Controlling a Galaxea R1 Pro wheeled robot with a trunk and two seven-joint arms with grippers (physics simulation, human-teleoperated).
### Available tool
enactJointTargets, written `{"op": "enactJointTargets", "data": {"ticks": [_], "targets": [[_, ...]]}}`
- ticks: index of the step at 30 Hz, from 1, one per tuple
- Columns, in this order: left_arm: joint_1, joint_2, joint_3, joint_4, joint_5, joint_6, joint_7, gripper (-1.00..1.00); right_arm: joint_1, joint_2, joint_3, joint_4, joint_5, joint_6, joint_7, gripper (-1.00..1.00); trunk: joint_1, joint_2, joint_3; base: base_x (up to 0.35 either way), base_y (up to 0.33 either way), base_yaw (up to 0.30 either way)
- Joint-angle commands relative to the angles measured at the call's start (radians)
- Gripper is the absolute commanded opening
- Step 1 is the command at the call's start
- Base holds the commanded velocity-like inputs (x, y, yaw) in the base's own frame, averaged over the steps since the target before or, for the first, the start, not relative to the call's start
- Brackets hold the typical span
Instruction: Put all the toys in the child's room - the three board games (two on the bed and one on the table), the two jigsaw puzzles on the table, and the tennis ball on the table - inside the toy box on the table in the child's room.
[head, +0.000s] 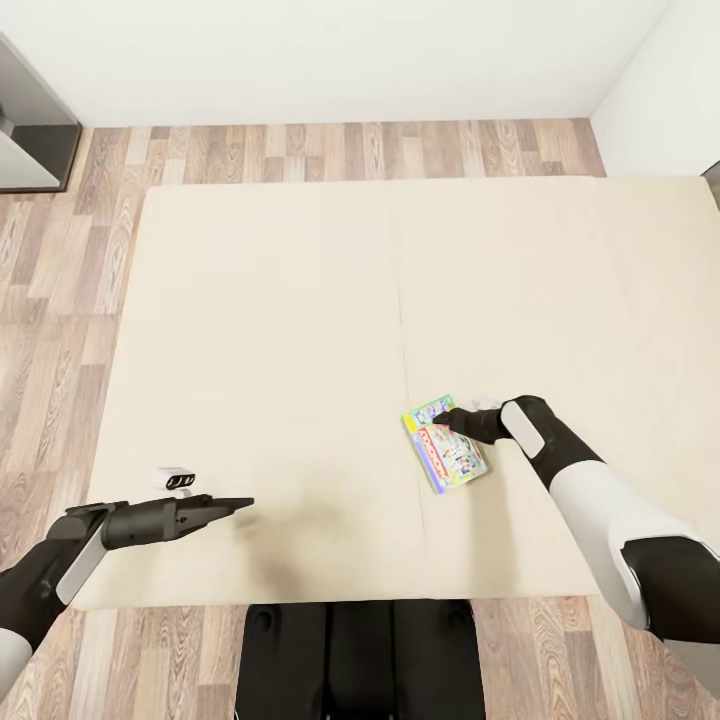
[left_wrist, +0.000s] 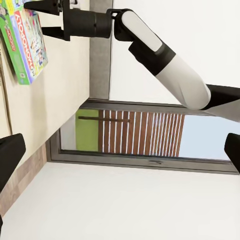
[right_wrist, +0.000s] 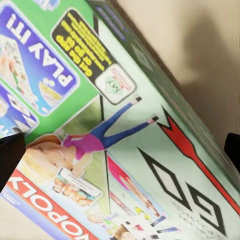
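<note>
- The robot's own dark base (head: 360, 655) is nearest, at the foot of the bed (head: 270, 330), with wooden floor (head: 60, 250) on both sides.
- The left gripper (head: 232, 506) hovers over the near left part of the bed. From the head view its fingers look close together and it holds nothing, but I cannot tell for sure how far it is open.
- The small white object (head: 176, 478) just beside the left arm is the wrist camera mounted on it.
- The right gripper (head: 446, 416) is at the near right part of the bed, at the upper edge of a board game (head: 446, 452), which lies flat on the cover.
- In the left wrist view the right gripper's fingers (left_wrist: 47, 7) stand apart above the box, so it is open and has not closed on the box yet.
- In the right wrist view the printed lid of the board game (right_wrist: 115, 130) is very near.
- Beyond, the bed is bare up to its far edge, with a strip of wooden floor between it and the white wall (head: 330, 60).
- My judgement: the task is early or in the middle. This game is not yet picked up. The toy box and the table are not in sight, so I cannot say how many toys are already inside.
</note>
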Motion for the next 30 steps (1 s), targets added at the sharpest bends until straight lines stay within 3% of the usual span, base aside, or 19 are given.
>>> {"op": "enactJointTargets", "data": {"ticks": [1, 30], "targets": [[-0.001, 0.001, -0.004, 0.000, 0.005, 0.011, -0.002, 1.00, 0.001, 0.000, 0.008, 0.000, 0.011, 0.003, 0.007, 1.00, 0.001, -0.001, -0.001, 0.000, 0.000, 0.000], [-0.001, 0.002, -0.004, 0.000, 0.006, 0.011, -0.002, 1.00, 0.001, 0.001, 0.014, 0.005, 0.017, 0.005, 0.013, 1.00, 0.001, -0.001, -0.001, 0.000, 0.013, 0.000]]}}
